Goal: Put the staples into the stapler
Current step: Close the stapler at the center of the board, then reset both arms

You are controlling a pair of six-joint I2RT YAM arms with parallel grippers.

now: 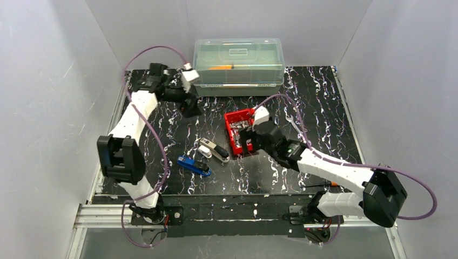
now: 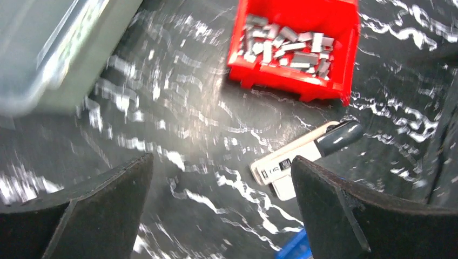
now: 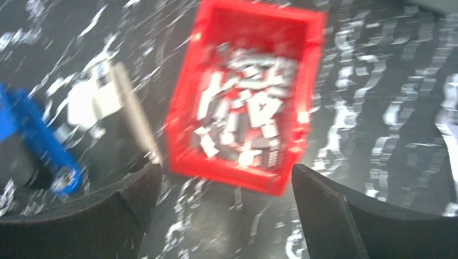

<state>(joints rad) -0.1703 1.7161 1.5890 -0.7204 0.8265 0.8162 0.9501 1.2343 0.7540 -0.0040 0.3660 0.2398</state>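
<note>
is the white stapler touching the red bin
Apart. The left wrist view shows bare table between the white stapler and the red bin.

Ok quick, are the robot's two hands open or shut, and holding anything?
Left gripper: open, jaws wide apart, holding nothing.
Right gripper: open, jaws wide apart, holding nothing.

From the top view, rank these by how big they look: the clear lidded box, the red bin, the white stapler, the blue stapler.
Largest: the clear lidded box, by far.
Next: the red bin.
Smallest: the white stapler and the blue stapler; they look about the same length, so I won't rank them.
</note>
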